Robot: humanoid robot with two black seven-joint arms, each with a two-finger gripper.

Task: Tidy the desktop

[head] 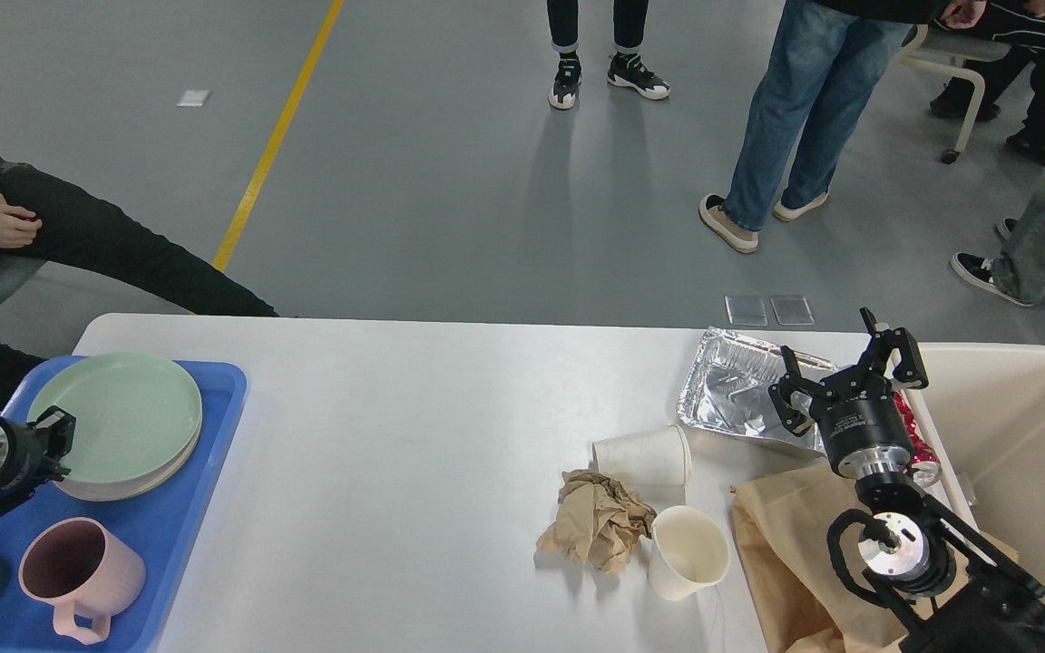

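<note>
Desktop bench (414, 408) fills the lower view; crushed paper (597, 531) and cups are left at five o'clock. Right hand (844, 381) is held wide above the foil tray (736, 390); left hand (55, 444) cannot be judged.

A glossy grey floor (450, 190) carries a yellow line (273, 141); people stand about, one seated on a wheeled chair (958, 68).
</note>
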